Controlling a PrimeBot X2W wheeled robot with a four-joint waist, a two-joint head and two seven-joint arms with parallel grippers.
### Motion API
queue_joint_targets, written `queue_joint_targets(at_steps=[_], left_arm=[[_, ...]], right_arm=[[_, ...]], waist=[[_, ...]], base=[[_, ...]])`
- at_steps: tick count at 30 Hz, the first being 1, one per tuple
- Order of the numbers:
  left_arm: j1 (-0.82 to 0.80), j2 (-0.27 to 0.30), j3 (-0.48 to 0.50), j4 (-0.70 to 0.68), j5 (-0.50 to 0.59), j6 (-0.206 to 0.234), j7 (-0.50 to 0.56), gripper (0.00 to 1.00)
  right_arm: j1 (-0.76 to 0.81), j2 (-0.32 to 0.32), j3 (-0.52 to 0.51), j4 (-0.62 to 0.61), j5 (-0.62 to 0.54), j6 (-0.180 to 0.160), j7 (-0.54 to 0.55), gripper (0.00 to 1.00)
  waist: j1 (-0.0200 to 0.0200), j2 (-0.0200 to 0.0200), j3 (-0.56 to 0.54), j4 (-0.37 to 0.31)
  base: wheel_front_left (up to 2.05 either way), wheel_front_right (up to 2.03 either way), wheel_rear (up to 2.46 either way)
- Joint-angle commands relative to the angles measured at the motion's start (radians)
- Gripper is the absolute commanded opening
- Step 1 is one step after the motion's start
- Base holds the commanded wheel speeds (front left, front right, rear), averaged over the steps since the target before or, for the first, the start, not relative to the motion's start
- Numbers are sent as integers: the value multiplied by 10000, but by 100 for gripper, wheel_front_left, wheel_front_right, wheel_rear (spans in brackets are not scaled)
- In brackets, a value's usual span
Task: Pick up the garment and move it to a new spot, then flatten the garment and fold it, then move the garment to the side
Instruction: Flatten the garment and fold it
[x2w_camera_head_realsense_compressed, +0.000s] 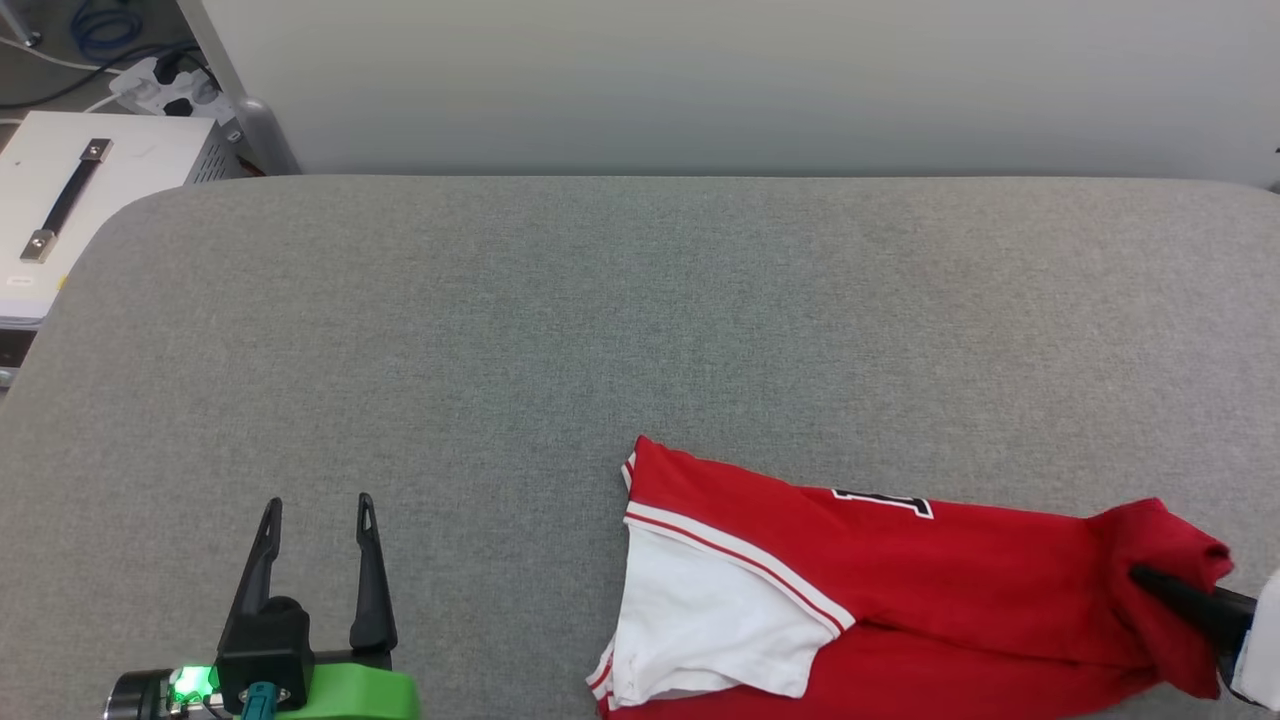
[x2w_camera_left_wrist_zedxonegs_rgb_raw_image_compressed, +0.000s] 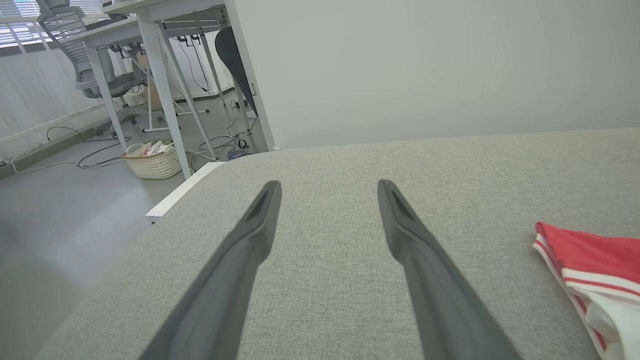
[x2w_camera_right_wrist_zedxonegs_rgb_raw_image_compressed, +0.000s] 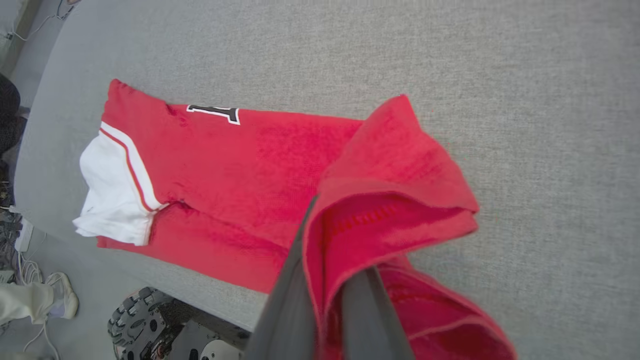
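The left gripper (x2w_camera_head_realsense_compressed: 318, 500) had two long, slim, dark grey fingers (x2w_camera_head_realsense_compressed: 372, 590) that tapered to pointed tips, each with a narrow slot sunk in near the end. They rose from a blocky black mount (x2w_camera_head_realsense_compressed: 265, 650) fixed to a bright green moulded housing (x2w_camera_head_realsense_compressed: 350, 695). Beside it, a dark round cuff (x2w_camera_head_realsense_compressed: 145, 695) carried a glowing green light (x2w_camera_head_realsense_compressed: 190, 685), and a small teal plug (x2w_camera_head_realsense_compressed: 258, 698) sat under the mount. The right gripper (x2w_camera_head_realsense_compressed: 1150, 580) had the same matte dark fingers (x2w_camera_right_wrist_zedxonegs_rgb_raw_image_compressed: 285, 310), backed by a pale white forearm (x2w_camera_head_realsense_compressed: 1262, 640). The base bore a black wheel ringed with knobbly rollers (x2w_camera_right_wrist_zedxonegs_rgb_raw_image_compressed: 132, 320) and a rounded white cover (x2w_camera_right_wrist_zedxonegs_rgb_raw_image_compressed: 220, 351).
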Motion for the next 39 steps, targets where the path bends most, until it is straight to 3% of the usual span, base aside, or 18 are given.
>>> queue_joint_targets(at_steps=[1,7,14,25,39], left_arm=[[129,-76,28,36,112,-78,-59,100],[-112,-220,-103,123,254,-218,-59,100],[-434,-309,-234,221,349,-316,-59,100],[-829,-419,-368,343,407,-299,-59,100],[-1146,-541,-471,421,415,-220,-59,100]], right_arm=[[64,-45,35,-482,40,-7,106,0],[-438,435,534,-2152,-278,-7,773,0],[-1799,1679,1592,-2393,-965,-7,1812,0],[-3696,3652,2836,-721,-1810,-7,2051,0],[-4892,5104,4177,2019,-3107,-7,1432,0]], waist=[[0,0,17,13],[0,0,197,199],[0,0,492,511],[0,0,899,995],[0,0,1327,1090]], base=[[0,0,0],[0,0,0],[0,0,0],[0,0,0],[0,0,0]])
